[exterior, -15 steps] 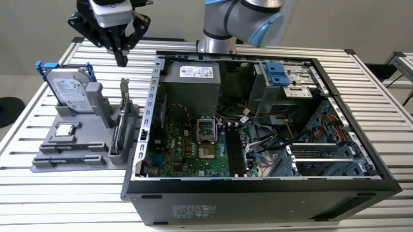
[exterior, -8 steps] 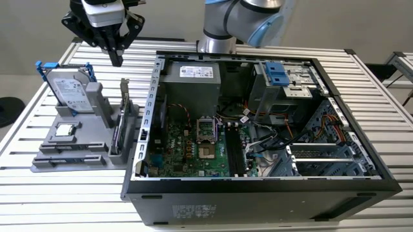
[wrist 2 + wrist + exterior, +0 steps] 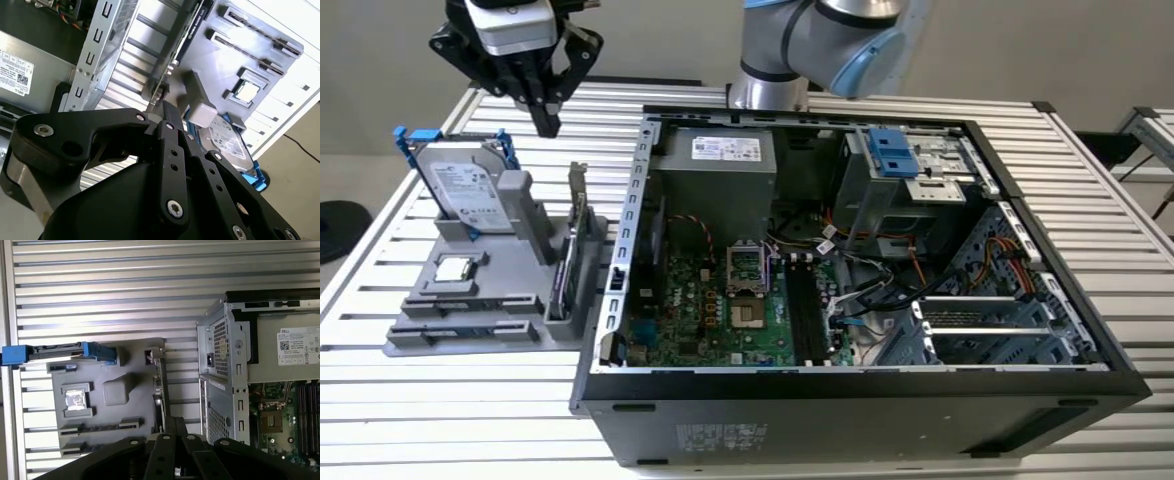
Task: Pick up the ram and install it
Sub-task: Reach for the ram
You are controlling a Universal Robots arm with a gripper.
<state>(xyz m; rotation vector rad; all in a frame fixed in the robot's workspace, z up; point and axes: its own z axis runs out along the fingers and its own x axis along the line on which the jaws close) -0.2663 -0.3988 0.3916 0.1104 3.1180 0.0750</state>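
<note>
Grey plastic holder block point(image 3: 520, 205) on the slatted metal worktop point(image 3: 454, 410) keeps the ram point(image 3: 470, 302), a long thin dark stick, on edge in a slot at its near end in the exterior view. Above the block's far end hangs the black claw point(image 3: 547, 122), pinched together and empty. To my eye it should part, align along the stick and grip squarely, clear of the open black computer case point(image 3: 854, 420).

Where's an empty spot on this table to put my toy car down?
Bare slats lie free in front of the grey holder, at the exterior view's lower left, and beside the computer case at the exterior view's right. The holder and the case's inside are crowded; the gripper hangs by the holder's far end.
</note>
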